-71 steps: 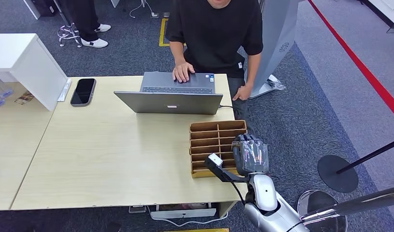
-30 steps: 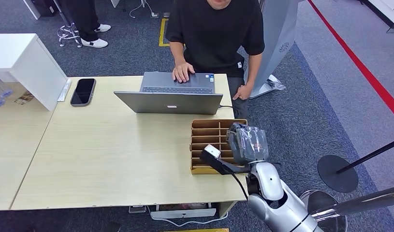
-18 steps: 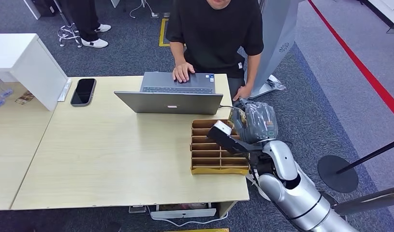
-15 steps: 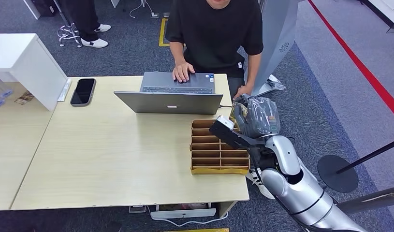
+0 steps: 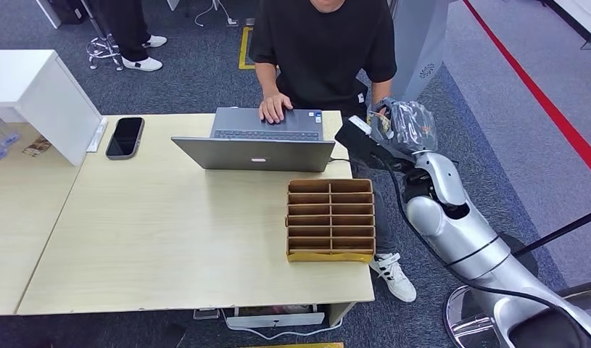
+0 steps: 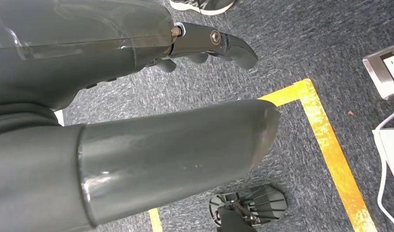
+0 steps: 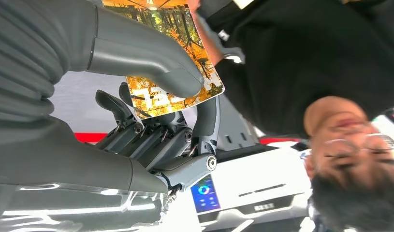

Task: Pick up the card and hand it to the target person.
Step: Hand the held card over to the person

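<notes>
The hand-over step was in hand. In the upper right of the head view, the right hand (image 5: 402,125) was raised beside the person (image 5: 323,43) sitting behind the desk (image 5: 169,239). The right wrist view showed the card (image 7: 173,92) — orange and yellow, printed with autumn trees — pinched between the thumb and the darker fingers (image 7: 151,133), with the person's black shirt just beyond it. The card was thus off the desk and clear of the brown divided box (image 5: 329,220) in the centre of the head view.

The left hand (image 6: 204,43) hung over the carpet, its fingers open and holding nothing.

The next move probably called for holding the card steady within the person's reach — one of their hands rested on the laptop (image 5: 257,145) — and releasing only once they had taken hold.
</notes>
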{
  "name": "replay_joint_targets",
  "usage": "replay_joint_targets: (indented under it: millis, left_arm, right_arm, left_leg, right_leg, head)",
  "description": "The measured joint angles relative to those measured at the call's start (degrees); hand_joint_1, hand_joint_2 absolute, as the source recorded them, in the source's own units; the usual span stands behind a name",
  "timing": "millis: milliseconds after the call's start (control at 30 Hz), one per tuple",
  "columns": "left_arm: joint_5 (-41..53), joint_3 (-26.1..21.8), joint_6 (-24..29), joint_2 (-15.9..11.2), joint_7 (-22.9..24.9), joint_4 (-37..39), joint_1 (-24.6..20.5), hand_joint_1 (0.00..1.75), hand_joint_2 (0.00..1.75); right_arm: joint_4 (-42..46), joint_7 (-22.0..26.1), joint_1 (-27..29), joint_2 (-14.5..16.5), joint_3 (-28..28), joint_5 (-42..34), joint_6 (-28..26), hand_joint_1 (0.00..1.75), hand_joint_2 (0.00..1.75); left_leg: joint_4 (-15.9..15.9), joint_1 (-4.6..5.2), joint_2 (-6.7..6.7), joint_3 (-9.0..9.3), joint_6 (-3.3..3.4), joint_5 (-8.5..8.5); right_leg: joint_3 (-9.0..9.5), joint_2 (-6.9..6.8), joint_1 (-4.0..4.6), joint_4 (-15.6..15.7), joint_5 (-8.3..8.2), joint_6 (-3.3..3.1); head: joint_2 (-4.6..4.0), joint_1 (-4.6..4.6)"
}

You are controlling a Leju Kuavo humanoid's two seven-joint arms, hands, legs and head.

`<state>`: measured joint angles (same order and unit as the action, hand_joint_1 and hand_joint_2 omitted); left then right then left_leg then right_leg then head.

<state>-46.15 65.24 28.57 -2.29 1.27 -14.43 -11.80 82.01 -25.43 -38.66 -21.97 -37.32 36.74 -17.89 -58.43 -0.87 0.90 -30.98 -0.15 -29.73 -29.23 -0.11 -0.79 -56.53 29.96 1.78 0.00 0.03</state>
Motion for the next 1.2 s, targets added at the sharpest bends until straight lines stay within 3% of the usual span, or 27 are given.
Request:
replay_joint_targets:
  millis: [133, 367, 633, 900, 967, 1000, 1100, 1133, 1200]
  left_arm:
    - [0.4, 0.0, -0.1, 0.1, 0.4, 0.0, -0.3, 0.0, 0.0]
    - [1.0, 0.2, -0.5, 0.4, 0.7, 0.0, -0.7, 0.0, 0.0]
    - [1.4, 0.6, -0.8, 0.7, 1.0, 0.0, -0.8, 0.0, 0.0]
    - [1.6, 0.7, -0.8, 0.8, 1.2, 0.0, -0.9, 0.0, 0.0]
    - [1.7, 0.7, -0.9, 0.8, 1.2, 0.0, -0.9, 0.0, 0.0]
    - [1.7, 0.7, -0.9, 0.8, 1.2, 0.0, -0.9, 0.0, 0.0]
    - [1.9, 0.9, -1.0, 0.8, 1.3, 0.0, -0.9, 0.0, 0.0]
    - [2.0, 0.9, -1.1, 0.8, 1.3, 0.0, -0.9, 0.0, 0.0]
    - [2.1, 0.9, -1.2, 0.8, 1.3, 0.0, -0.9, 0.0, 0.0]
  right_arm:
    - [-3.9, -0.1, -2.1, 0.0, -0.2, -0.3, -0.8, 1.52, 1.75]
    - [-11.0, -0.1, -5.2, 0.2, -0.4, -0.2, -4.6, 1.6, 1.75]
    - [-14.7, 0.8, -5.8, 0.4, -0.3, 0.1, -9.7, 1.49, 1.75]
    - [-17.0, 0.5, -5.8, 0.5, -0.4, 1.5, -10.1, 1.39, 1.75]
    - [-17.3, 0.2, -5.8, 0.5, -0.4, 2.2, -9.9, 1.26, 1.75]
    - [-17.5, 0.1, -5.8, 0.5, -0.4, 2.6, -9.8, 1.1, 1.75]
    - [-17.8, -0.3, -5.8, 0.5, -0.4, 3.7, -9.2, 0.21, 1.75]
    - [-17.8, -0.4, -5.7, 0.5, -0.4, 3.9, -8.8, 0.03, 1.75]
    - [-18.0, -0.7, -5.7, 0.5, -0.6, 4.3, -7.8, 0.0, 1.75]
  left_leg:
    - [0.0, 0.0, 0.0, -0.01, 0.0, 0.0]
    - [0.0, 0.0, 0.0, -0.01, 0.0, 0.0]
    - [0.0, 0.0, 0.0, -0.01, 0.0, 0.0]
    - [0.0, 0.0, 0.0, 0.0, 0.0, 0.0]
    - [0.0, 0.0, 0.0, 0.0, 0.0, 0.0]
    - [0.0, 0.0, 0.0, 0.0, 0.0, 0.0]
    - [0.0, 0.0, 0.0, 0.0, 0.0, 0.0]
    - [0.0, 0.0, 0.0, 0.0, 0.0, 0.0]
    - [0.0, 0.0, 0.0, 0.0, 0.0, 0.0]
  right_leg:
    - [-0.02, 0.0, 0.0, 0.0, 0.0, 0.0]
    - [-0.01, 0.0, 0.0, 0.0, 0.0, 0.0]
    - [-0.02, 0.0, 0.0, 0.0, 0.0, 0.0]
    - [-0.02, 0.0, 0.0, 0.0, 0.0, 0.0]
    - [-0.02, 0.01, 0.0, 0.0, 0.0, 0.0]
    - [-0.02, 0.01, 0.0, 0.0, 0.0, 0.0]
    - [-0.02, 0.0, 0.0, 0.0, 0.0, 0.0]
    - [-0.02, 0.01, 0.0, 0.0, 0.0, 0.0]
    - [-0.02, 0.01, 0.0, 0.0, 0.0, 0.0]
  head:
    - [0.0, -0.01]
    - [0.0, 0.0]
    - [0.0, 0.0]
    - [0.0, -0.01]
    - [0.0, 0.0]
    - [0.0, -0.01]
    - [0.0, -0.01]
    - [0.0, -0.01]
    - [0.0, -0.01]
